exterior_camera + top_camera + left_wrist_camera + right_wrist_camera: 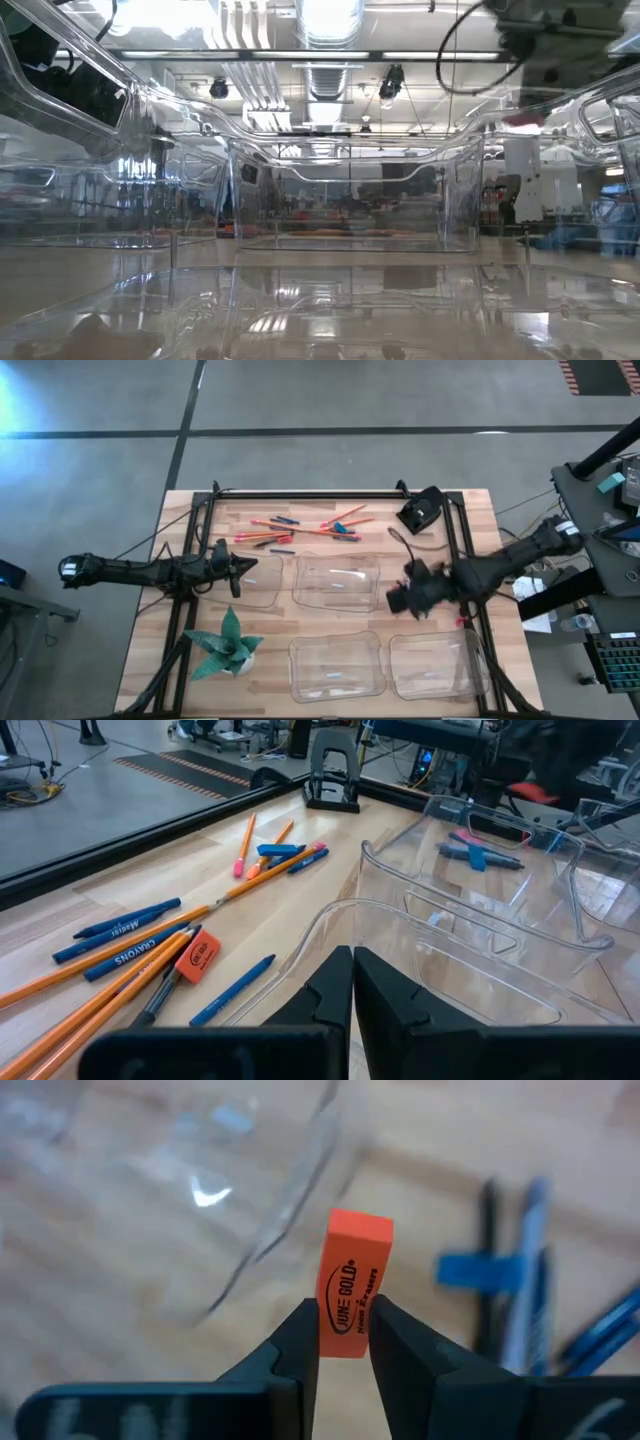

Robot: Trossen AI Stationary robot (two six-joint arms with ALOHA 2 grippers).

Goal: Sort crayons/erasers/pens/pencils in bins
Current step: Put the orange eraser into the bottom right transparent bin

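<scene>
My right gripper (pixel 395 598) is shut on an orange eraser (pixel 352 1295) above the wood just right of the far middle bin (pixel 337 582). My left gripper (pixel 237 567) is shut and empty, hovering over the far left bin (pixel 258 582); its shut fingers (pixel 352 990) point along the table. Orange pencils (pixel 120 985), blue crayons (pixel 130 925) and a red eraser (pixel 197 955) lie loose on the wood at the far side (pixel 300 528). Blue sticks (pixel 480 855) lie on the wood just right of the far middle bin. My right gripper pinches the orange eraser between its two fingers (pixel 300 1345), which sit on the block's two narrow long sides near one end (pixel 345 1342). The rest of the block sticks out past the fingertips, printed face toward the camera. The eraser is lifted clear of table and bin.
Two more clear bins stand at the near side, one in the middle (pixel 337 665) and one at the right (pixel 435 663). A green folded-paper plant (pixel 228 645) stands near left. A black holder (pixel 420 510) sits at the far right. A black frame rims the table.
</scene>
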